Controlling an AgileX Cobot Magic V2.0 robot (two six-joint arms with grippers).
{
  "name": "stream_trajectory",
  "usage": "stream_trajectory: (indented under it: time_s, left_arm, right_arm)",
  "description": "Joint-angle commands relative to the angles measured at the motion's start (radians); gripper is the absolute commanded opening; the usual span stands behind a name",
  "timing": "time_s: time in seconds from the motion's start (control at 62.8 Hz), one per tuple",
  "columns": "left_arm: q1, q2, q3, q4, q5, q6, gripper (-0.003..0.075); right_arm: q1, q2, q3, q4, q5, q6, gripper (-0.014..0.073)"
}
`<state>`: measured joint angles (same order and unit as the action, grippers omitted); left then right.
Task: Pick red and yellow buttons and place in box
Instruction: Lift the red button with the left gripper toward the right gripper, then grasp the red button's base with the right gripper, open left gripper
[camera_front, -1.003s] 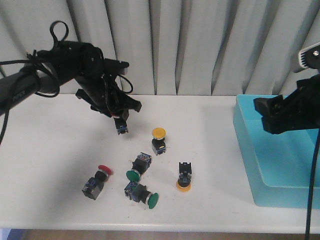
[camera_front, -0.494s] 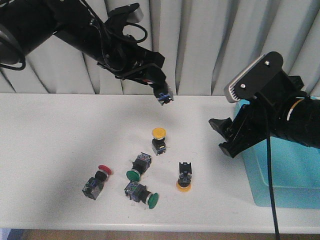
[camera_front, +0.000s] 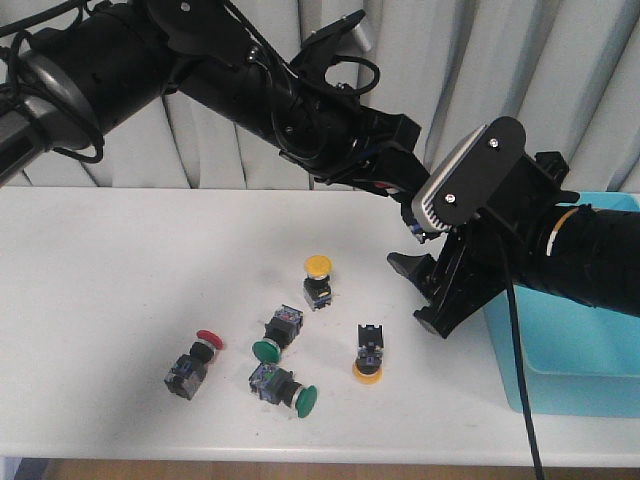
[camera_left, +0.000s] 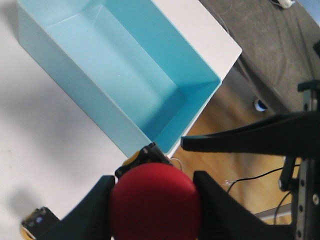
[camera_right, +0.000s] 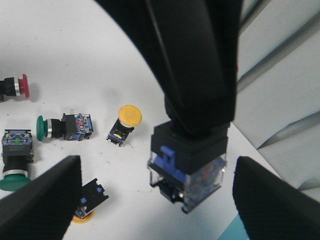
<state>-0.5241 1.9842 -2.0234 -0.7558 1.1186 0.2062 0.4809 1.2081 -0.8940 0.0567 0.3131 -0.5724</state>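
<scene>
My left gripper (camera_front: 408, 200) is shut on a red button; its red cap (camera_left: 152, 205) fills the space between the jaws, and it hangs in the air near the box's left edge. Its clear-and-blue body (camera_right: 192, 167) hangs between the spread fingers of my right gripper (camera_front: 418, 295), which is open and empty just left of the light-blue box (camera_front: 575, 350). On the table lie a second red button (camera_front: 195, 360), an upright yellow button (camera_front: 318, 275) and an upside-down yellow button (camera_front: 368, 357). The box also shows in the left wrist view (camera_left: 75, 60).
Two green-capped switches (camera_front: 278, 338) (camera_front: 285, 388) lie among the buttons at the middle of the white table (camera_front: 100, 270). A grey curtain (camera_front: 560, 70) hangs behind. The box stands at the table's right edge.
My left arm has carried the red button up and to the right, towards the box. My right arm has swung left from over the box, so its open fingers now flank the hanging button.
</scene>
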Motion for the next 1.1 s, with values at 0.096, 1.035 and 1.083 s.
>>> stream_trajectory:
  time_s: [0.096,1.035,1.083]
  left_arm:
    - [-0.005,-0.069,-0.029,-0.063,-0.042,-0.123,0.0]
    - [-0.058,-0.117,-0.029,-0.152,-0.02,-0.154,0.0004]
    - [-0.064,-0.116,-0.029,-0.147,-0.021,-0.154,0.0004]
  right_arm:
    - [0.0,-0.021,-0.034,-0.03,-0.07,-0.007,0.0591]
    - [-0.049,-0.021,-0.034,-0.097,-0.108,0.101,0.0367]
    - [-0.049,-0.021,-0.034,-0.09,-0.114,0.101,0.0318]
